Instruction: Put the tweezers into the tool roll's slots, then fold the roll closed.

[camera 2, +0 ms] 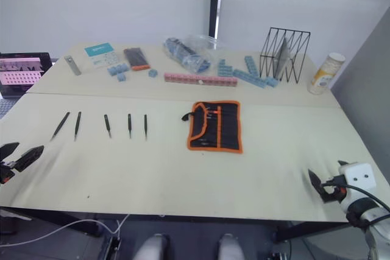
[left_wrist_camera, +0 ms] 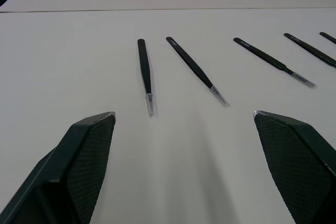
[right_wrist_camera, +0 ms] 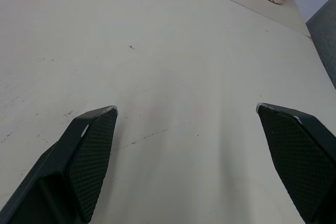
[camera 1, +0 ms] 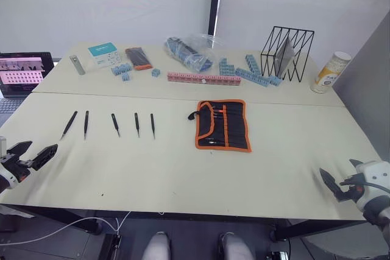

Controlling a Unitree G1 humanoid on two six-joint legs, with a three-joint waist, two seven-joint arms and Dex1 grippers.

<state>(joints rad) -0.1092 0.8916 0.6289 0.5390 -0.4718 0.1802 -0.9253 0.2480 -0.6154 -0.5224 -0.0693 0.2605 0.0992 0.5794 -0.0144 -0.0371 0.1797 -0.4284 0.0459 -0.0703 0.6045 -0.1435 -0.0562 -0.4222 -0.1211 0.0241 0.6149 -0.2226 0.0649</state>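
At near left edge of surface [camera 1: 183, 175], left pincer [camera 1: 33, 153] hovers low, fingers spread apart, nothing held. Right pincer [camera 1: 334, 185] at near right edge, fingers also spread wide, empty, bare surface ahead of it. Farther in, left of centre, five tweezers [camera 1: 114, 123] lie flat in a loose row, apart from each other, points toward the robot; the two leftmost sit just ahead of the left pincer in its wrist view. Tool roll [camera 1: 223, 125] lies unrolled and flat near centre, right of the tweezers, well apart from them, orange edging all round, strap at its left side. Slots [camera 1: 222, 127] run across its inner face; cannot tell if anything sits in them. Far side: pink block strip [camera 1: 203, 78], blue blocks [camera 1: 250, 72], plastic bag [camera 1: 190, 52], black wire rack [camera 1: 286, 53], jar [camera 1: 330, 72] far right, laptop [camera 1: 23, 72] far left.
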